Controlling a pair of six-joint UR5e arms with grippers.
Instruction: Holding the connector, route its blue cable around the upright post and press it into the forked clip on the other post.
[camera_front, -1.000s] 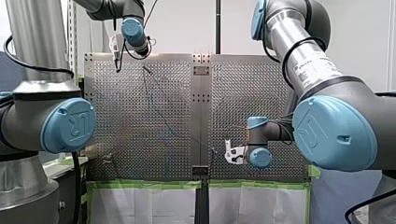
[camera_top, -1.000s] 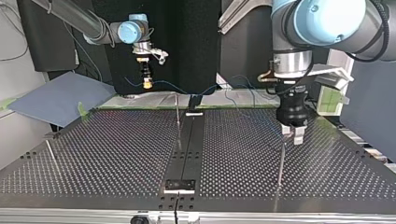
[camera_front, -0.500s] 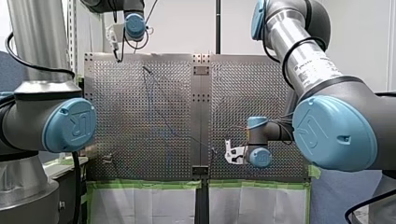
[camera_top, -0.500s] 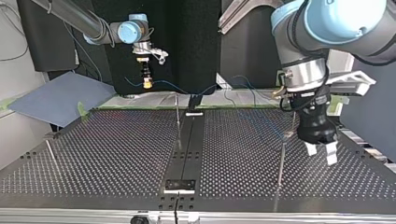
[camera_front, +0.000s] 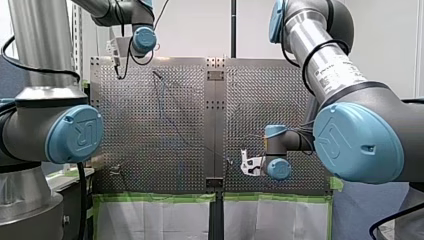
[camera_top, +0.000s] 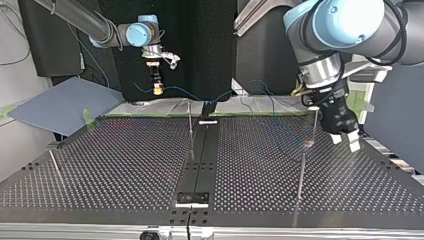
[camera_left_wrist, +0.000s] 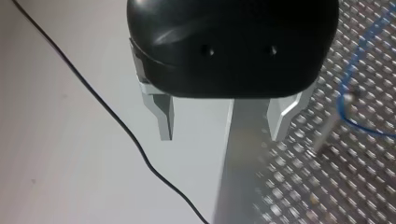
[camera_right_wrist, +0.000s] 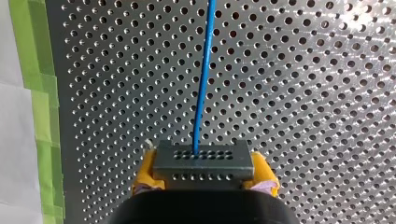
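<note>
Top view, near to far. Lower right, a thin post (camera_top: 300, 175); behind it my left gripper (camera_top: 345, 142), fingers spread and empty, near the table (camera_top: 100, 165) edge. A swing inward could knock that post. Far, upper left, my right gripper (camera_top: 158, 88) clamps the connector (camera_right_wrist: 203, 161) — its slack blue cable (camera_right_wrist: 204, 70) may snag; open plate lies lower left

Robotics lab, plainly: blue-capped robot arms (camera_front: 357, 142) over a perforated metal table (camera_front: 130, 125), green tape (camera_front: 150, 198) edging it, black curtain (camera_top: 210, 50) behind.
</note>
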